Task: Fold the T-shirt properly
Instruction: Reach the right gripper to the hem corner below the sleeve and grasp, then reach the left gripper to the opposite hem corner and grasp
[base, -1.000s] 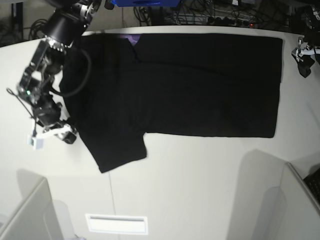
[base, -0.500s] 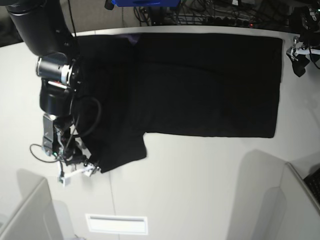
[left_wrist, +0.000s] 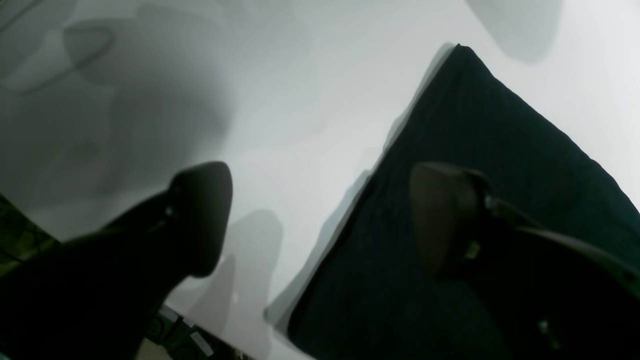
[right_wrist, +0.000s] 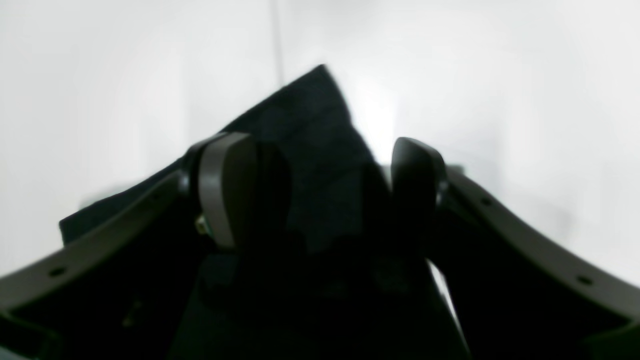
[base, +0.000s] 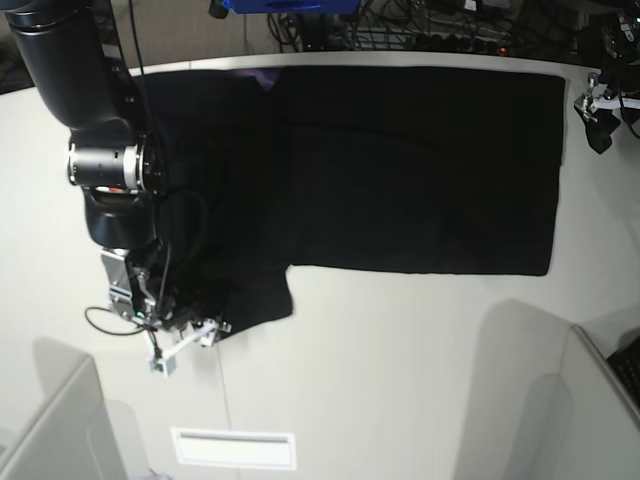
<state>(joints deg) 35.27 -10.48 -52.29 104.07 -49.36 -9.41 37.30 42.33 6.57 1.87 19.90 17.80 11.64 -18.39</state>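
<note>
Right gripper (right_wrist: 320, 190) has its jaws parted astride the sleeve corner of the black T-shirt (base: 400, 160), cloth between the pads (right_wrist: 222, 187); no pinch shows. Left gripper (left_wrist: 320, 215) stands wide open over a hem corner, one finger (left_wrist: 445, 215) above the fabric, holding nothing. T-shirt lies flat on the white table (base: 400, 380).

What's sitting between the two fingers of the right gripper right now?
In the right wrist view, a corner of the black T-shirt lies between the spread fingers of the right gripper; a grip isn't evident.

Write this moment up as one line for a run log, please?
shirt: T-shirt flat on table | right gripper: open, straddling sleeve corner | left gripper: open, over shirt's far corner
</note>
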